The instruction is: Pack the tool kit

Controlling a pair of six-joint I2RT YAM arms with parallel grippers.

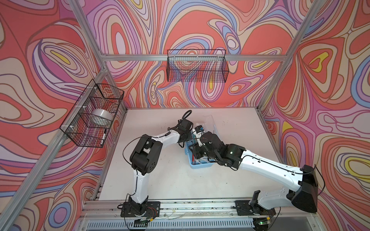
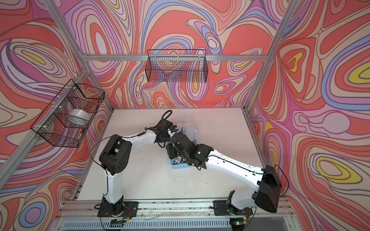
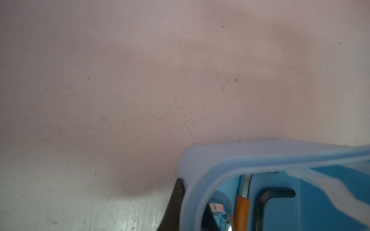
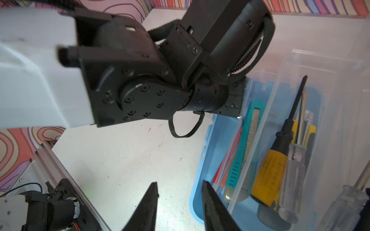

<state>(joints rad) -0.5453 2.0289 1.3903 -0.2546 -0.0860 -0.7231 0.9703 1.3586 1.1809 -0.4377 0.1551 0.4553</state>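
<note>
The tool kit, a light-blue box [image 1: 200, 165] [image 2: 177, 164], sits mid-table under both wrists. Its clear lid [image 1: 210, 122] [image 4: 330, 80] stands raised along its right side. My left gripper [image 3: 192, 196] is shut on the box's wall [image 3: 260, 158], one finger outside and one inside. Inside lie a black hex key [image 3: 266, 198], a teal utility knife [image 4: 246, 144], a yellow-handled screwdriver [image 4: 274, 166] and a clear-handled screwdriver [image 4: 294, 172]. My right gripper [image 4: 179, 185] is open and holds nothing. It hangs over the box's near corner [image 4: 195, 200], one finger above the table, the other above the rim.
A black wire basket [image 1: 92, 116] on the left wall holds a white bowl and a marker [image 1: 103, 137]. Another wire basket [image 1: 197, 66] hangs on the back rail. The left arm's wrist [image 4: 160, 80] is close in front of my right gripper.
</note>
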